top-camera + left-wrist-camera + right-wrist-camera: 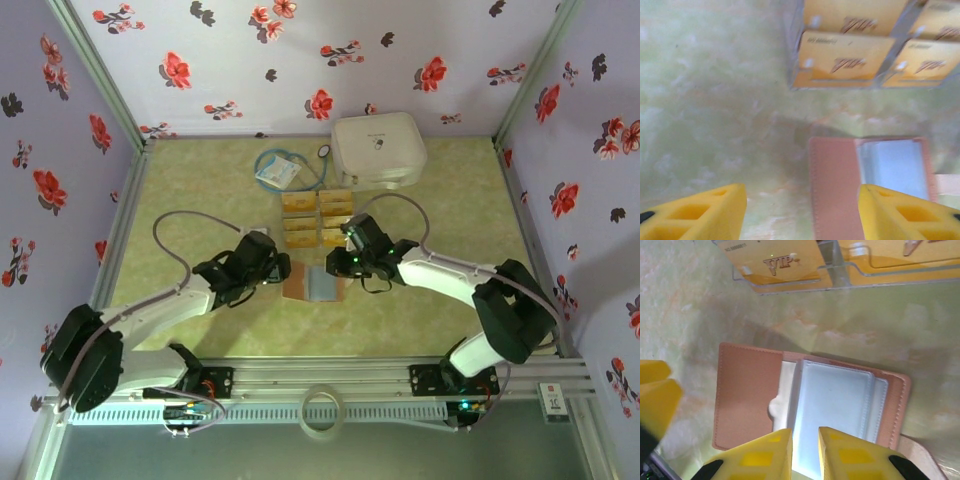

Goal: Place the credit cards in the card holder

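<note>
Presently, card holder point(313, 285): lying open and flat on counter point(200, 200), reddish-brown flap left, grey-blue sleeves right, between both arms.
Credit cards point(318, 218): golden-tan, set in two columns in clear trays, just beyond the holder, not touching it.
Left fingers point(705, 210): spread wide, nothing between, poised over holder's left edge.
Right fingers point(765, 455): narrow gap, low over the grey-blue sleeves; not pinching a sleeve.
White case point(378, 150): far side, beyond the cards.
</note>
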You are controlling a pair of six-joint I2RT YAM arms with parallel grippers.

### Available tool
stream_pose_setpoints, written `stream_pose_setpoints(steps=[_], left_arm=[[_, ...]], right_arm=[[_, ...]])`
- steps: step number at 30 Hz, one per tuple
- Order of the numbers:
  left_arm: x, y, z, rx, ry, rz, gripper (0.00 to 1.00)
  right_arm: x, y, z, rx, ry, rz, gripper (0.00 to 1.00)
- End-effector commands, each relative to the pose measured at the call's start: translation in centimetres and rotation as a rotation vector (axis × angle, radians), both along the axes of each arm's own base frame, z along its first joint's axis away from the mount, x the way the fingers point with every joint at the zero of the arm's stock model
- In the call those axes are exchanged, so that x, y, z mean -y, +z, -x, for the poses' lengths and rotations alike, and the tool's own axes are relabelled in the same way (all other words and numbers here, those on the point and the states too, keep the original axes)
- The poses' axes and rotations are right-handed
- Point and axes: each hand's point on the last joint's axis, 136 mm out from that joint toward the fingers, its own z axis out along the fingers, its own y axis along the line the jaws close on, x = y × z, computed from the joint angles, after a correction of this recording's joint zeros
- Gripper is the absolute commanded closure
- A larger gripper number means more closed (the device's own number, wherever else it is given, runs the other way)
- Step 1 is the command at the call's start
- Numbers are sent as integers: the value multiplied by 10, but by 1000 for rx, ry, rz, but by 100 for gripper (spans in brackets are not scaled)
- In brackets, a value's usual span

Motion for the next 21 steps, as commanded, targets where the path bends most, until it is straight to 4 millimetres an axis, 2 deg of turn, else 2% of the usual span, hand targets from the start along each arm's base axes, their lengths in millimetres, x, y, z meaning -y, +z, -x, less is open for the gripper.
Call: stream_pose_setpoints(steps=[1, 5, 11, 16, 21], left_arm=[[11, 25, 0, 10, -11, 77, 38], [30, 34, 4, -3, -38, 154, 38], [50, 19, 12, -49, -75, 209, 38], [53, 0, 18, -87, -90, 167, 39], [47, -19, 21, -121, -82, 108, 45]], right_arm=[[12, -1, 0, 21, -6, 42, 79], [19, 2, -7, 48, -44, 75, 76], [20, 5, -9, 41, -40, 58, 74], [11, 2, -10, 14, -19, 20, 74], [4, -1, -12, -2, -10, 7, 74]])
